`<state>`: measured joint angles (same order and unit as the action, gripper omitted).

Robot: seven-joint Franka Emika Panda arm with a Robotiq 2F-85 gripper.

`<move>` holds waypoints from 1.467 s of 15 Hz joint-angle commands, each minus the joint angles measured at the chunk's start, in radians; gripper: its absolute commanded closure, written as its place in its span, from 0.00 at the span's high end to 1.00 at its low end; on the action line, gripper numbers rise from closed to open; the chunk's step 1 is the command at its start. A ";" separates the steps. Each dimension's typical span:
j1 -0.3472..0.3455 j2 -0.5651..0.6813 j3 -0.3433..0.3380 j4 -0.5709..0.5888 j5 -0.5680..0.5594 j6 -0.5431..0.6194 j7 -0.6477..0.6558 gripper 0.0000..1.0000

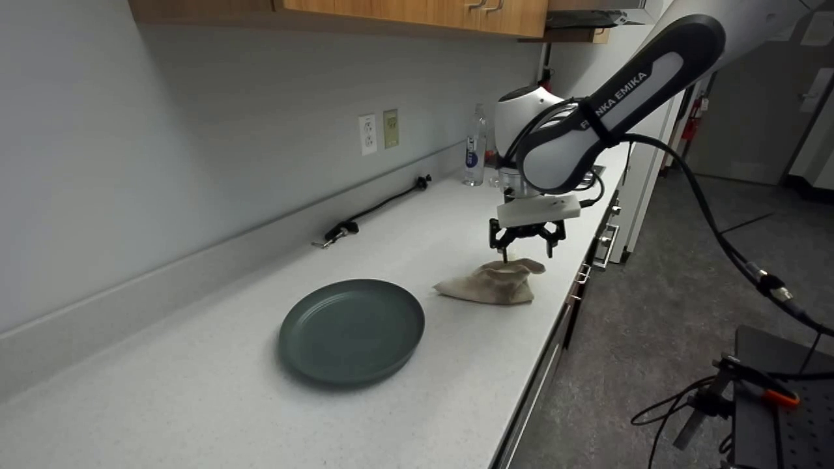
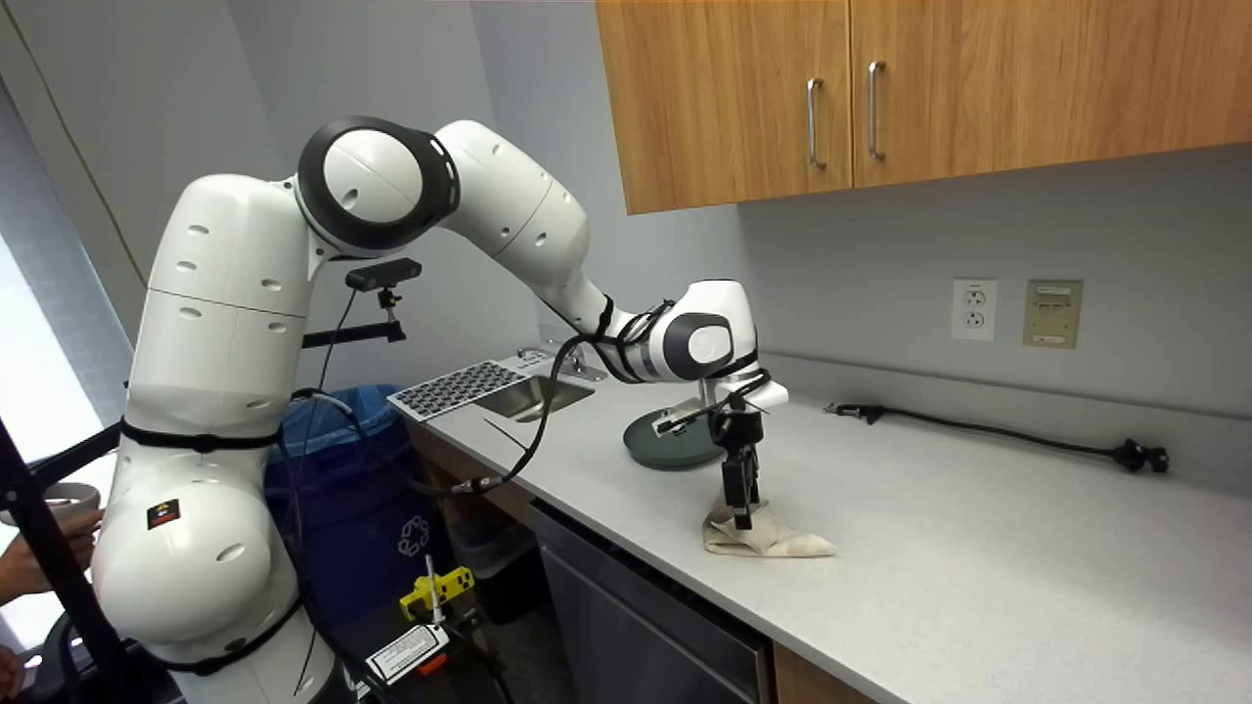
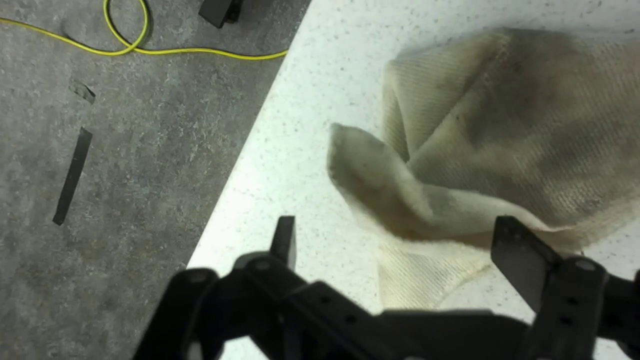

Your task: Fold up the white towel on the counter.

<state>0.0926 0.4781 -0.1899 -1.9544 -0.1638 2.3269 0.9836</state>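
While the gripper (image 1: 528, 257) stands over the white towel (image 1: 494, 288) with its two fingers (image 3: 519, 262) spread apart, the cloth lies rumpled, partly folded over itself, on the counter (image 1: 417, 417), near the front edge and apart from the dark green plate (image 1: 352, 332). Whether a fingertip touches it, cannot tell.

Containers: clear bottle (image 1: 476, 146) upright near the backsplash (image 1: 195, 280); fill level not readable. Blue recycling bin (image 2: 352, 533), blue liner (image 2: 367, 416) over its rim, contents hidden. Black bin (image 2: 516, 579) beside it, interior too dark to read. Steel sink (image 2: 511, 399) set into the counter, checkered board (image 2: 455, 389) next to it. A person's hand (image 2: 23, 567) holds a pale cup or bowl (image 2: 71, 501), inside not visible.

Counts: towel, 1; plate, 1; bottle, 1; bins, 2; wall plates (image 2: 974, 308), 2 (one white, one beige), in both exterior views; overhead cabinet handles (image 2: 875, 110), 2 in an exterior view; thin black cord (image 2: 1007, 435) along the backsplash, 1; yellow cable (image 3: 200, 50), looped once on the grey floor (image 3: 150, 150), 1.
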 commanded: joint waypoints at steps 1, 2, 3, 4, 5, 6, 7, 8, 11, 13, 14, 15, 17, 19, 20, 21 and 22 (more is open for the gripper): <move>0.012 -0.072 0.010 -0.033 -0.012 -0.021 0.003 1.00; 0.008 -0.089 0.022 -0.040 0.003 -0.029 -0.011 1.00; 0.001 -0.108 0.037 -0.050 0.025 -0.042 -0.025 1.00; -0.003 -0.124 0.049 -0.060 0.038 -0.050 -0.034 1.00; -0.005 -0.136 0.059 -0.072 0.048 -0.055 -0.037 1.00; -0.011 -0.144 0.071 -0.081 0.067 -0.062 -0.045 0.97; -0.014 -0.155 0.080 -0.098 0.080 -0.062 -0.051 0.74; -0.014 -0.161 0.084 -0.113 0.088 -0.063 -0.050 0.73; -0.020 -0.171 0.081 -0.159 0.091 -0.052 -0.052 0.52; -0.026 -0.167 0.073 -0.180 0.084 -0.046 -0.048 0.38; -0.033 -0.163 0.071 -0.187 0.087 -0.044 -0.050 0.30; -0.039 -0.159 0.069 -0.195 0.089 -0.031 -0.055 0.73; -0.054 -0.146 0.068 -0.204 0.095 -0.003 -0.068 0.69; -0.071 -0.134 0.070 -0.208 0.109 0.030 -0.093 0.84; -0.080 -0.126 0.075 -0.209 0.128 0.047 -0.112 0.90; -0.086 -0.119 0.077 -0.209 0.143 0.062 -0.127 0.98; -0.090 -0.112 0.078 -0.208 0.160 0.075 -0.144 1.00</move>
<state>0.0282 0.3553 -0.1247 -2.1548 -0.0566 2.3530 0.9049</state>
